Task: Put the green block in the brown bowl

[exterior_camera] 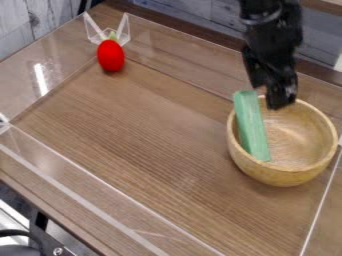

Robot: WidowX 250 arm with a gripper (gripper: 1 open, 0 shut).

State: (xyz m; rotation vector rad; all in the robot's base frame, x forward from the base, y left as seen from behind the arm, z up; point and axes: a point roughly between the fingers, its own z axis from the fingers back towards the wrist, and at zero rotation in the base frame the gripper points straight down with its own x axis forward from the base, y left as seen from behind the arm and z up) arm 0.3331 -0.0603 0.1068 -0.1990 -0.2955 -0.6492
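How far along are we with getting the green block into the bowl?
Looks done: the green block leans inside the brown bowl, its upper end poking over the rim. The hand is open and empty above the bowl. Little seems left beyond pulling clear.

A small red ball [111,57] lies on the wood-grain tabletop [134,150], well apart from the end effector [279,97], far off to its left and toward the back edge. Just behind the ball stands a clear pronged piece [106,27], too faint to identify. A transparent wall [54,170] borders the tabletop's near-left side.
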